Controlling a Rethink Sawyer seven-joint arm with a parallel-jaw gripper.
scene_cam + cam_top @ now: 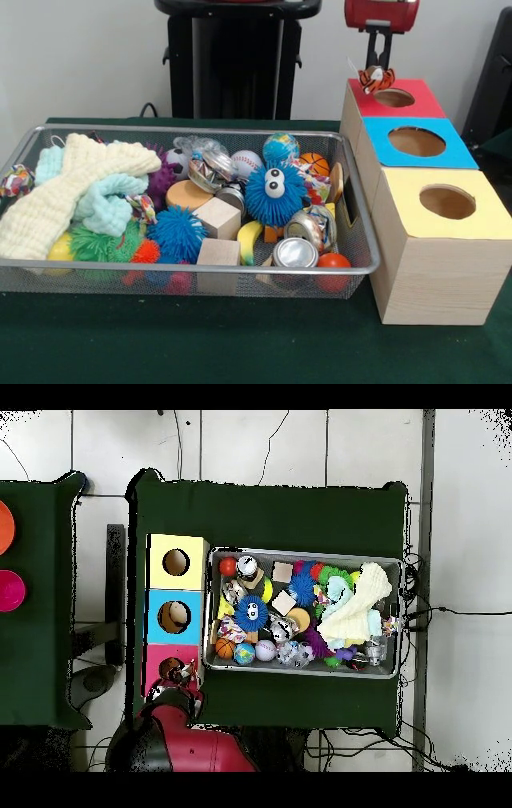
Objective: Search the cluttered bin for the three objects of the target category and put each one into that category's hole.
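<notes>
My gripper [378, 69] hangs at the back right, shut on the orange tiger-striped toy [376, 79]. It holds the toy just above the left rim of the round hole [394, 98] in the red-topped box [416, 104]. In the overhead view the gripper [181, 677] and the toy [184, 674] sit over the same hole [170, 667]. The wire mesh bin [200, 268] stands to the left, full of clutter; it also shows in the overhead view [300, 552]. The tan-orange and pale yellow animal toys do not show.
A blue-topped box [448, 156] and a yellow-topped box [400, 200] stand in a row in front of the red one. The bin holds a fuzzy blue ball with googly eyes [274, 192], wooden cubes [218, 218], a pale knit cloth [72, 188], tins and balls.
</notes>
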